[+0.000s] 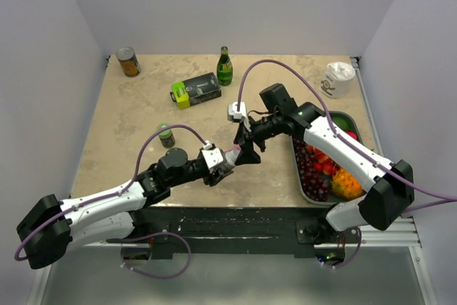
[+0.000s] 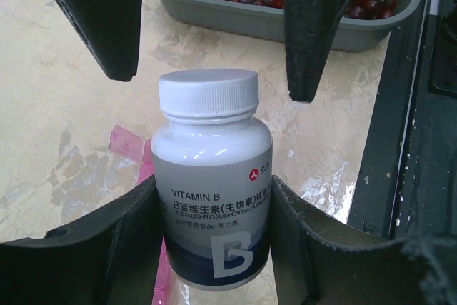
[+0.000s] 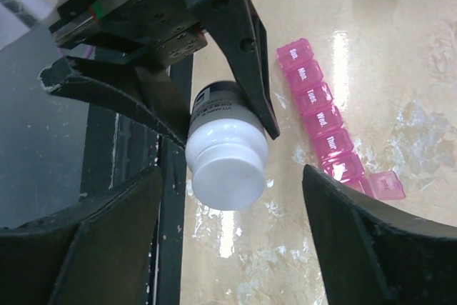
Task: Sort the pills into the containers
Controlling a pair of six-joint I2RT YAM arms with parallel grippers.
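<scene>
Pink, white and navy on beige marble.
The pill organiser [image 3: 325, 118] is translucent pink with white day lettering; the Vitamin B bottle [image 2: 212, 176] is white-capped with a navy-banded label; the counter [image 1: 128, 112] is mottled beige.

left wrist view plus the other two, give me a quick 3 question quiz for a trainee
1. True or false: the left gripper is shut on the vitamin bottle.
2. The white cap is: A on the bottle, B off it, C out of sight.
3. Fill in: the right gripper is ___, one finger either side of the cap.
Key: 1 true; 2 A; 3 open.
</scene>
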